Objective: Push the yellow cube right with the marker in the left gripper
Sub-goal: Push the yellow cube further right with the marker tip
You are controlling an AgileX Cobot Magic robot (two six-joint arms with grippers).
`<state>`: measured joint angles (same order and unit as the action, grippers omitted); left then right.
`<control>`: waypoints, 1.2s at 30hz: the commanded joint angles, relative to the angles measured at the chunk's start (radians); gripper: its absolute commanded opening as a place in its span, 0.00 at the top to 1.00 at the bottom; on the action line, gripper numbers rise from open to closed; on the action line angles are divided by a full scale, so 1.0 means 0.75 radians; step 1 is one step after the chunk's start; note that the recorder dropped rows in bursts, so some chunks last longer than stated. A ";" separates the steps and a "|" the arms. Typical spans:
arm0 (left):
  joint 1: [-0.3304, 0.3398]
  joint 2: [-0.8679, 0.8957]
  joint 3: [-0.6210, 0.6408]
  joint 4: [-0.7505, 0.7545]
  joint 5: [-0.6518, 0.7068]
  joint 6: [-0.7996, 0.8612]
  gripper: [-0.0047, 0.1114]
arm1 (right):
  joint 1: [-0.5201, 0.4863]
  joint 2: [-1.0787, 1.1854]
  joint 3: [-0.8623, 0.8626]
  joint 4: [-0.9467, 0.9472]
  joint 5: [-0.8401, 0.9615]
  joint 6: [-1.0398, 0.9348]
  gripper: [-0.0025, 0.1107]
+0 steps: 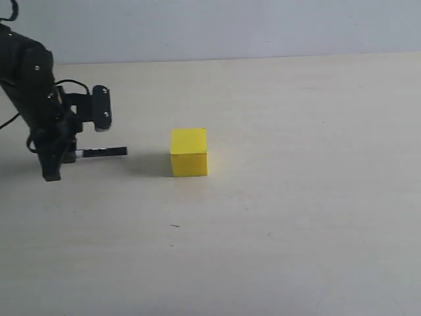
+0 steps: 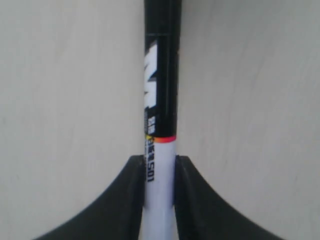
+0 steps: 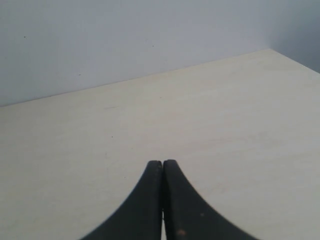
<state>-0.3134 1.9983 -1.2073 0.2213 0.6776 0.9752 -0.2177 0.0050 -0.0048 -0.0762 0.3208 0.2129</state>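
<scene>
Reaching in low from the left edge of the exterior view, the left gripper [image 1: 64, 155] hung close over the pale table [image 1: 296, 210]. Its bulky black wrist was tilted downward and black cables looped beside it. Its jaws were clamped on the marker [image 1: 102, 152], which lay level just above the tabletop and pointed right with its dark end leading. In the left wrist view the two black fingers [image 2: 125, 200] pressed the white barrel from either side (the black part with white lettering ran on ahead of them, past a thin red band).

The yellow cube [image 1: 189, 153] sat flat on the table to the right of the marker's tip, near it but clearly apart. Only bare tabletop and the cube's own faint shadow lay between them. A small dark speck [image 1: 174, 226] marked the table in front of the cube. Behind the table rose a plain grey-white wall [image 1: 230, 26].

The right gripper [image 3: 162, 163] appeared only in its own wrist view, its black fingertips pressed together over bare table.
</scene>
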 commanded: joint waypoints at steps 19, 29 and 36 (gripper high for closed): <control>-0.280 -0.022 -0.006 0.135 -0.041 -0.254 0.96 | -0.004 -0.007 0.006 -0.002 -0.012 -0.001 0.98; -0.464 0.049 -0.131 0.066 -0.072 -0.287 0.96 | -0.004 -0.007 0.006 -0.002 -0.012 -0.001 0.98; -0.336 0.034 -0.131 0.091 0.001 -0.305 0.96 | -0.004 -0.007 0.006 -0.002 -0.012 -0.001 0.98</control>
<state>-0.6017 2.0367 -1.2997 0.2854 0.6637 0.7625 -0.2177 0.0050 -0.0048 -0.0762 0.3208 0.2129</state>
